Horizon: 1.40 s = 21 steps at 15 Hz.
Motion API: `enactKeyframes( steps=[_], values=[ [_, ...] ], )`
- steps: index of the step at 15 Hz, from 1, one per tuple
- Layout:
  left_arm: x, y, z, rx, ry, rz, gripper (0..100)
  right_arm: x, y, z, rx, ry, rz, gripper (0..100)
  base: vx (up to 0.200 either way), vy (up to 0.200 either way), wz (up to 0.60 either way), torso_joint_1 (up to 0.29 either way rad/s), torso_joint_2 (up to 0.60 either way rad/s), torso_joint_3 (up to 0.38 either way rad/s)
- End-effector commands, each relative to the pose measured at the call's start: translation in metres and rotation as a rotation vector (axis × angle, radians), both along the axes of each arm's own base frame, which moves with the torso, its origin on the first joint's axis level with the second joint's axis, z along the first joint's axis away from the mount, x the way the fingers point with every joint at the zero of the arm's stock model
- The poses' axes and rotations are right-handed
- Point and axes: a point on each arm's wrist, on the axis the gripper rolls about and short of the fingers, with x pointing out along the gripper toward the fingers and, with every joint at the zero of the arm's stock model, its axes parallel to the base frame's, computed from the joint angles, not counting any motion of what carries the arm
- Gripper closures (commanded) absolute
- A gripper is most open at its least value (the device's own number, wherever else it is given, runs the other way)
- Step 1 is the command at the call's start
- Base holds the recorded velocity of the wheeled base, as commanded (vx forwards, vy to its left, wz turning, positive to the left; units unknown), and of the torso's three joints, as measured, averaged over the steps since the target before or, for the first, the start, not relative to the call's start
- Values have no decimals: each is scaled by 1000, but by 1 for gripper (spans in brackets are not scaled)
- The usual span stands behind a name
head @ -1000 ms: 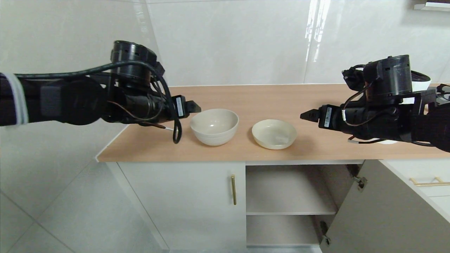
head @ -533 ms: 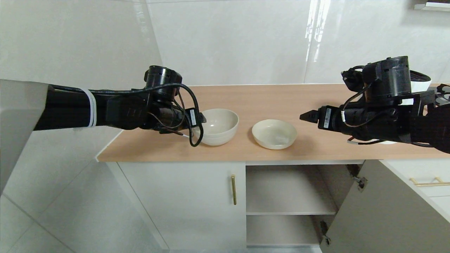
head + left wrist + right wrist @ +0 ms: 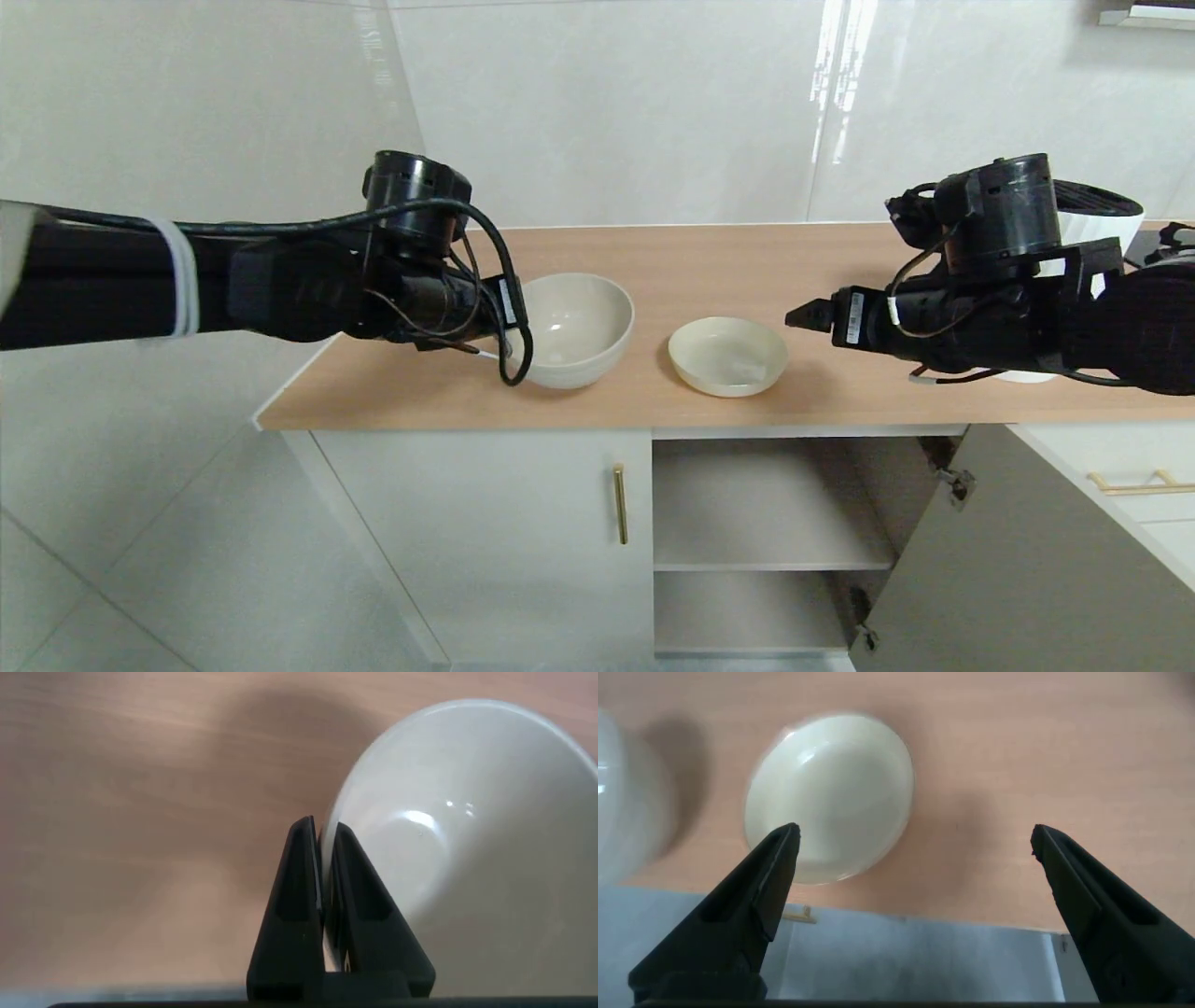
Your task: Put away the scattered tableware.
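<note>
On counter (image 3: 840, 261): left pincer (image 3: 322, 829) pinches bowl (image 3: 581, 327) rim; right pincer (image 3: 913, 833) spread near dish (image 3: 728, 353).

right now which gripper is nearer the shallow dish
Right. The right gripper hangs open just right of the shallow dish; the left gripper is farther off on its left, jaws shut on the rim of the deep bowl.

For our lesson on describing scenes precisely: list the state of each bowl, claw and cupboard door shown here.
Large bowl: empty, rim pinched.
Left claw: shut on that rim.
Small bowl: empty, upright on the counter, untouched.
Right claw: open, holding nothing.
Left cupboard door: shut.
Right cupboard door: open.
</note>
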Motion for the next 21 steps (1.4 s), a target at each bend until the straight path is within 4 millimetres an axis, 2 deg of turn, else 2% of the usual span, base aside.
enactKeyframes(
  steps=[1, 3, 5, 7, 15, 16, 21],
  values=[
    [-44, 4, 35, -38, -69, -45, 100, 14, 11, -5, -7, 85, -7, 0, 0, 0, 0, 0, 0, 0],
    [-61, 9, 48, -54, -104, -57, 100, 26, 28, -14, 1, 195, -71, 0, 0, 0, 0, 0, 0, 0],
    [-71, 11, 56, -69, -139, -66, 100, 44, 40, -44, -90, 198, -169, 0, 0, 0, 0, 0, 0, 0],
    [-76, 11, 59, -71, -149, -73, 100, 56, 49, -56, -81, 155, -194, 0, 0, 0, 0, 0, 0, 0],
    [-76, 10, 58, -71, -148, -78, 100, 64, 48, -59, -66, 114, -222, 0, 0, 0, 0, 0, 0, 0],
    [-76, 10, 58, -70, -146, -78, 100, 64, 48, -58, -63, 114, -222, 100, 0, 0, 0, 0, 0, 0],
    [-78, 9, 57, -81, -139, -102, 100, 52, 42, -37, -23, 76, -216, 100, 0, 0, 0, 0, 0, 0]
  ],
)
